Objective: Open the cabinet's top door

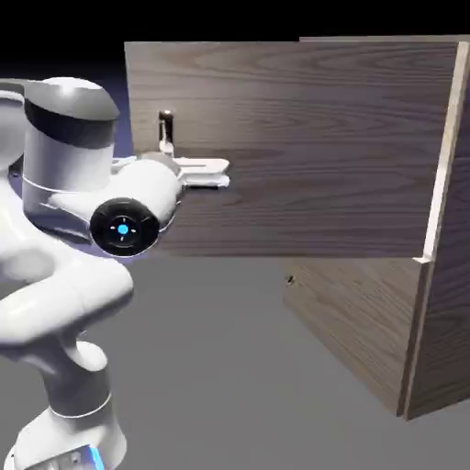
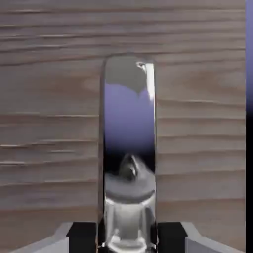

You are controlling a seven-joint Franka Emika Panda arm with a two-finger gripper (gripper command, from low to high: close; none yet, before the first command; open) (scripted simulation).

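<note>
The top door [image 1: 303,138] stands swung out from the cabinet [image 1: 445,275], toward nine o'clock; the gripper's fingers [image 2: 81,237] are closed on its metal handle [image 2: 129,148], at six o'clock in the hand view

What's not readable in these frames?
- Handle, lower end: cut off by the hand view's bottom edge.
- Finger pads' contact faces: turned toward the handle, hidden in the hand view.
- Cabinet, right side: cut off by the exterior view's right edge.
- Cabinet interior behind the top door: hidden by that door, exterior view.
</note>
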